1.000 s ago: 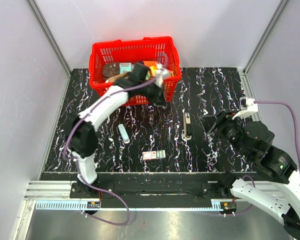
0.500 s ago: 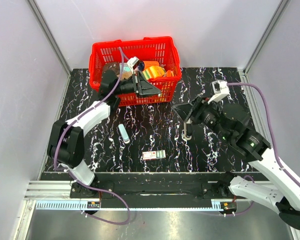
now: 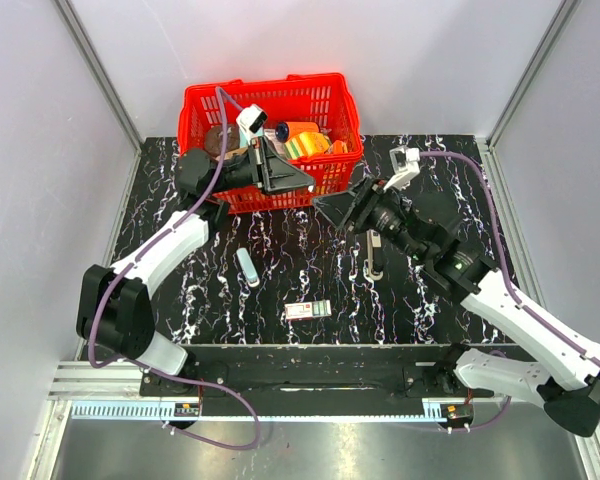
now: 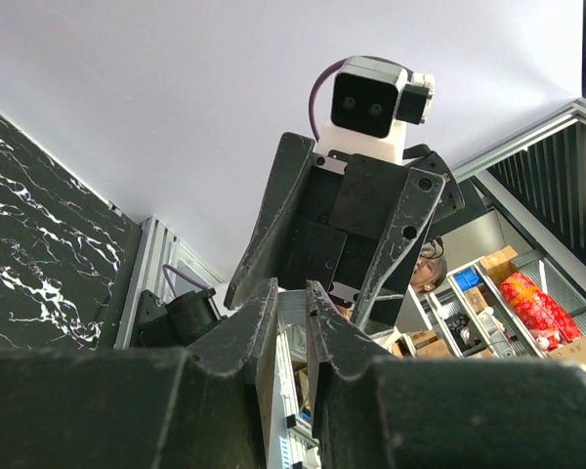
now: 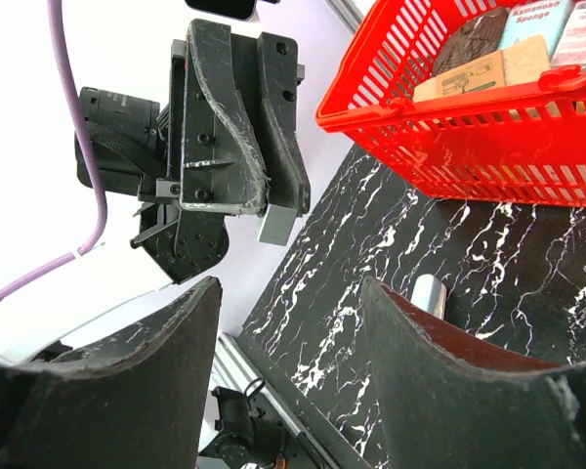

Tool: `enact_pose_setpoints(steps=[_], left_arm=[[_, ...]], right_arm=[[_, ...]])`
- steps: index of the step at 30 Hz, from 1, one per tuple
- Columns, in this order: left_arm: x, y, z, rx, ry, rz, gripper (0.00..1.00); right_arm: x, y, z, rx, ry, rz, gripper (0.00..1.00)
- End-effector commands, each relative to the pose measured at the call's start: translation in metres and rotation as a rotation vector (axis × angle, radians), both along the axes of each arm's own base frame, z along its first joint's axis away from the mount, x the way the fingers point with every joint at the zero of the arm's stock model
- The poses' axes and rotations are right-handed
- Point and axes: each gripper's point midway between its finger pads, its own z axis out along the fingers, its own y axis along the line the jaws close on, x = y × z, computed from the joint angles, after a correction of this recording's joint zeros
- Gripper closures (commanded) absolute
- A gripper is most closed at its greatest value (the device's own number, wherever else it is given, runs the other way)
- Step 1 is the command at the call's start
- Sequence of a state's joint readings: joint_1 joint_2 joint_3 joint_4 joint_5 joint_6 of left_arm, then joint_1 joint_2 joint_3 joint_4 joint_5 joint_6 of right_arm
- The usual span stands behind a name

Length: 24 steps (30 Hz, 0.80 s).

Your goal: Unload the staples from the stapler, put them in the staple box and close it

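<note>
The stapler (image 3: 373, 252), slim and grey with dark parts, lies on the black marbled table right of centre. A short pale bar lies left of centre; one pale end shows in the right wrist view (image 5: 428, 291). My left gripper (image 3: 302, 182) hovers in front of the red basket, pointing right, its fingers (image 4: 259, 313) shut to a narrow slit with a small grey block held between their tips. I cannot tell what the small grey block (image 5: 276, 227) is. My right gripper (image 3: 325, 207) faces it, wide open and empty (image 5: 291, 288), above the table left of the stapler.
The red basket (image 3: 195, 130) with several packets stands at the back of the table and shows in the right wrist view (image 5: 449, 147). A small white, red and green printed box (image 3: 308, 310) lies near the front edge. Grey walls close in both sides.
My right arm has swung from the right side to the middle, its open gripper now facing the left gripper. My left arm has drawn back from over the basket and turned to point right.
</note>
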State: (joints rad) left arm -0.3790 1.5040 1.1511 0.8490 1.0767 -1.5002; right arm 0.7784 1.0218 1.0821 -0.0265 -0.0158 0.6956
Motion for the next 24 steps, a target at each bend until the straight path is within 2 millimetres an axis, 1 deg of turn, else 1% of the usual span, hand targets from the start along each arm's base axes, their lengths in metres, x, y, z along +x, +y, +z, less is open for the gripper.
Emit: enact_pose_setpoints(steps=[1, 5, 12, 17, 24], left_arm=[[-0.009, 0.002, 0.007, -0.021, -0.037, -0.002, 0.9], [-0.007, 0.002, 0.005, -0.012, -0.034, 0.006, 0.9], [-0.006, 0.001, 0.003, -0.009, -0.028, 0.007, 0.9], [-0.005, 0.001, 0.002, -0.007, -0.023, 0.007, 0.9], [-0.006, 0.0, 0.002, -0.006, -0.022, 0.002, 0.9]], right_arm=[[0.001, 0.008, 0.033, 0.099, -0.076, 0.03, 0.35], [0.004, 0.014, 0.037, 0.115, -0.088, 0.046, 0.35], [0.006, 0.02, 0.034, 0.116, -0.082, 0.06, 0.37], [0.008, 0.021, 0.033, 0.118, -0.073, 0.066, 0.49], [0.01, 0.022, 0.031, 0.124, -0.063, 0.065, 0.51]])
